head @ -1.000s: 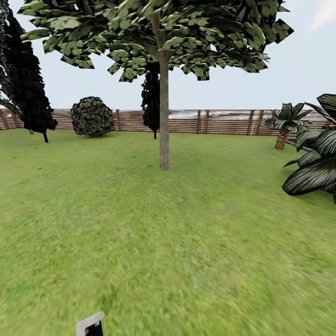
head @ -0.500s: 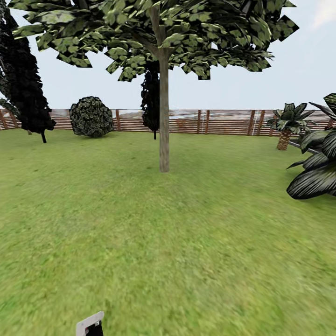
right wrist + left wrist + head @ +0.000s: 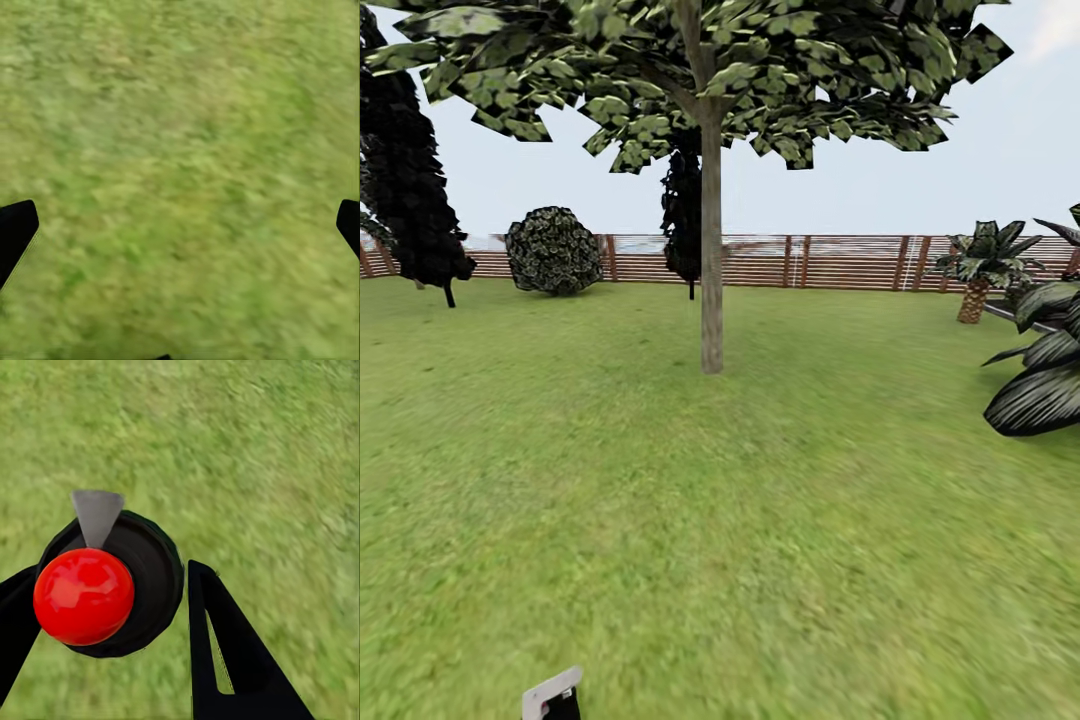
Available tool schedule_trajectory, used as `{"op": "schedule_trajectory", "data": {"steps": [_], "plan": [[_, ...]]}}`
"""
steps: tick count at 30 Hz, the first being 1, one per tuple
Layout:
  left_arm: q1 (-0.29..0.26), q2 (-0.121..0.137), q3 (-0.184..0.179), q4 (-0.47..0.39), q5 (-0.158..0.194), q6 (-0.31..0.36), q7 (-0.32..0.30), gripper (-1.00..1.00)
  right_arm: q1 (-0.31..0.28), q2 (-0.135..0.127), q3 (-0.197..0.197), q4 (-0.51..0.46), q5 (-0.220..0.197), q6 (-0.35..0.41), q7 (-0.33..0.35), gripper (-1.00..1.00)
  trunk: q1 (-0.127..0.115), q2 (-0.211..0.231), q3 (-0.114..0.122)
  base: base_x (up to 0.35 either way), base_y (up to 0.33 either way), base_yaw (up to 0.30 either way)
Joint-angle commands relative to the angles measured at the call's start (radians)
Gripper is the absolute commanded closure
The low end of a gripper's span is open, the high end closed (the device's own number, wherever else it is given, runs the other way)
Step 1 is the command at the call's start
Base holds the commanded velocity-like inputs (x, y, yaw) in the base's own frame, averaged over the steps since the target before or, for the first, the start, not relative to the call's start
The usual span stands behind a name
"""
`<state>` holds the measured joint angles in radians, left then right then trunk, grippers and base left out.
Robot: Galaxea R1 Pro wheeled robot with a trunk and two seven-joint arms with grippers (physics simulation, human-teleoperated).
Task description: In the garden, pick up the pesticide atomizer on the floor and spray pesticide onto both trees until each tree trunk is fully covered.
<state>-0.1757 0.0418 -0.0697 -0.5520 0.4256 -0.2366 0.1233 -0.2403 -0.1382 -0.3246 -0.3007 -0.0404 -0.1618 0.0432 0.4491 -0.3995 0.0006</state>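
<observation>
Rolling toward the nearer tree [image 3: 690, 70] across the lawn [image 3: 760, 520]: sits a little larger in the head view than a second ago, with the foot of the tree trunk [image 3: 711, 250] lower in the picture and the canopy spilling further past the top edge. Slides outward at the sides too, the dark trees [image 3: 405, 170] and round bush [image 3: 553, 250] to the left, the short palm [image 3: 975, 275] and big fronds to the right, while the fence [image 3: 840, 262] at the far end barely shifts. Reads as the whole view advancing, not as anything in the garden moving. Carries the pesticide atomizer [image 3: 150, 577] along in the left claw [image 3: 109, 574], black body with red knob and grey nozzle lodged between the two dark fingers, over blurred grass. Hangs wide and empty on the other side, the right claw [image 3: 185, 214], fingertips at the edges of its own view with only grass between. Shows no white specks on the trunk yet, so probably no spraying done here. Looks well apart from the trunk still; likely needs more approach before raising the nozzle and pulling the trigger.
</observation>
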Motion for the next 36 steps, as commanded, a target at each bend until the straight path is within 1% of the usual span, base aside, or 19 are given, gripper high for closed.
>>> {"op": "schedule_trajectory", "data": {"steps": [1,36], "plan": [[0.0,0.001,-0.007,0.0,0.005,-0.004,0.007,1.0,0.0,0.0,-0.004,0.001,-0.004,-0.004,0.004,-1.0,0.001,0.0,0.0,0.335,0.0,0.0],[-0.001,0.002,-0.004,0.001,0.005,-0.004,0.007,1.0,0.0,0.002,-0.002,0.003,-0.004,-0.004,0.004,-1.0,0.001,0.0,0.0,0.335,0.0,0.0]]}}
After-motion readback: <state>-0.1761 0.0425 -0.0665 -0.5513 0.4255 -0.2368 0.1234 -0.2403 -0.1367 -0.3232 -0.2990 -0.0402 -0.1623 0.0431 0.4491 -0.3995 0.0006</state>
